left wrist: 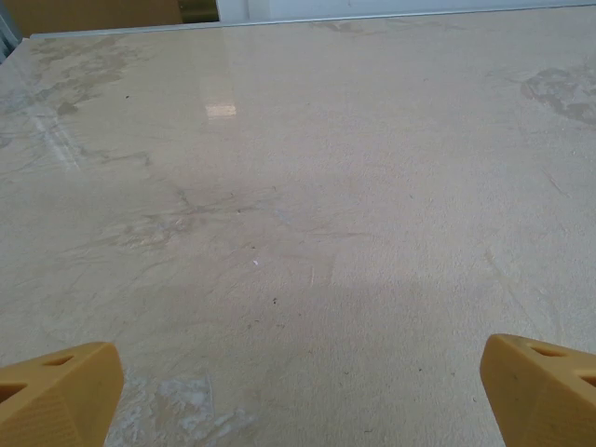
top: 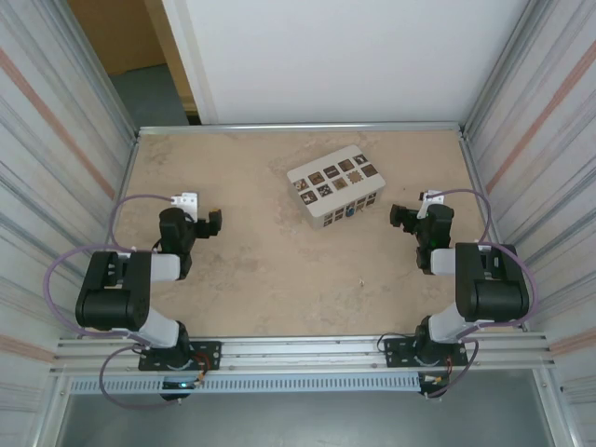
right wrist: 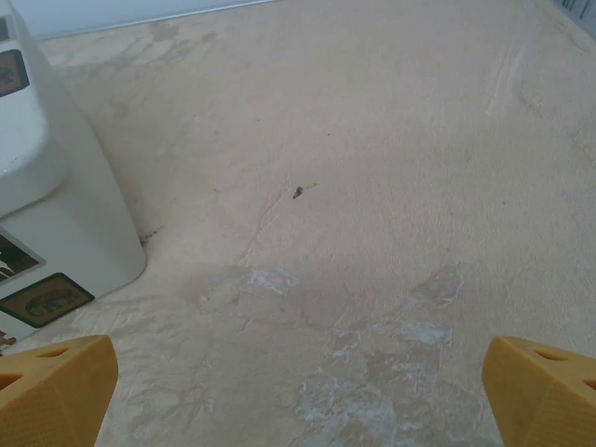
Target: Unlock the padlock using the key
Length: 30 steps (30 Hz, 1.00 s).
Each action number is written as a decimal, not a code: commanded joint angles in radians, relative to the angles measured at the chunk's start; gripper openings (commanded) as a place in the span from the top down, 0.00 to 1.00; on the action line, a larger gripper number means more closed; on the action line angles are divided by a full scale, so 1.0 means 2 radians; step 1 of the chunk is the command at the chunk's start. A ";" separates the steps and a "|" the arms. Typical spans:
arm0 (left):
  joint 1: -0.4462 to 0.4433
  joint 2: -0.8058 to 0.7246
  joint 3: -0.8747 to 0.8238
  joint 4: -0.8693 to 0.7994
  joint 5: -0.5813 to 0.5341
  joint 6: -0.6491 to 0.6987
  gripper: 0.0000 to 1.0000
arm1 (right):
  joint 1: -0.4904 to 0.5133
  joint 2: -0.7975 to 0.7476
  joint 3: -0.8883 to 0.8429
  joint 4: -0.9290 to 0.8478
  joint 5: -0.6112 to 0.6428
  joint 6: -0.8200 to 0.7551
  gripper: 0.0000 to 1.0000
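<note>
Corrugated metal walls close in a pale beige, stone-patterned worktop point(top: 279, 270). A white rectangular box faced with small brown picture tiles point(top: 336, 185) sits right of centre toward the far side. Its long axis is skewed, running from near-left to far-right.

The left gripper point(top: 212, 223) hovers low at the left and the right gripper point(top: 402, 216) at the right, each turned inward toward the middle. This looks like a ready stance, with the work not yet begun. In the left wrist view the yellow fingers point(left wrist: 56, 391) stand wide apart over bare stone. The right arm's yellow fingers point(right wrist: 540, 386) are equally spread, with the box's rounded corner point(right wrist: 56, 214) close on their left. Neither pair holds anything.

I cannot tell where the padlock and key lie. A small bluish mark point(top: 349, 212) on the box's near face could be one of them, but it is too small to identify. For the same reason I cannot judge which way the padlock points or how its long axis lies.
</note>
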 commanded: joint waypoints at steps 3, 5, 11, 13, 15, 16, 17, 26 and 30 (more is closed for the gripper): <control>0.000 0.003 0.010 0.004 -0.004 0.008 0.01 | 0.003 0.003 0.009 0.001 0.007 -0.014 0.01; -0.001 0.003 0.010 0.004 -0.004 0.008 0.01 | 0.003 0.003 0.009 0.001 0.007 -0.014 0.01; 0.000 0.003 0.010 0.004 -0.004 0.008 0.01 | 0.003 0.003 0.009 0.001 0.007 -0.014 0.01; -0.001 0.003 0.011 0.004 -0.004 0.008 0.01 | 0.003 0.003 0.009 0.001 0.007 -0.014 0.01; 0.000 0.003 0.010 0.004 -0.004 0.008 0.01 | 0.003 0.003 0.009 0.000 0.007 -0.013 0.01; 0.001 0.003 0.010 0.004 -0.004 0.008 0.01 | 0.003 0.004 0.010 0.000 0.007 -0.013 0.01; 0.000 0.003 0.010 0.004 -0.004 0.008 0.01 | 0.002 0.004 0.010 0.000 0.007 -0.013 0.01; 0.002 0.003 0.010 0.004 -0.002 0.007 0.01 | 0.001 0.003 0.009 0.000 0.003 -0.013 0.01; 0.000 -0.011 0.008 0.004 -0.032 -0.004 0.01 | -0.014 -0.008 0.005 -0.002 -0.016 -0.003 0.01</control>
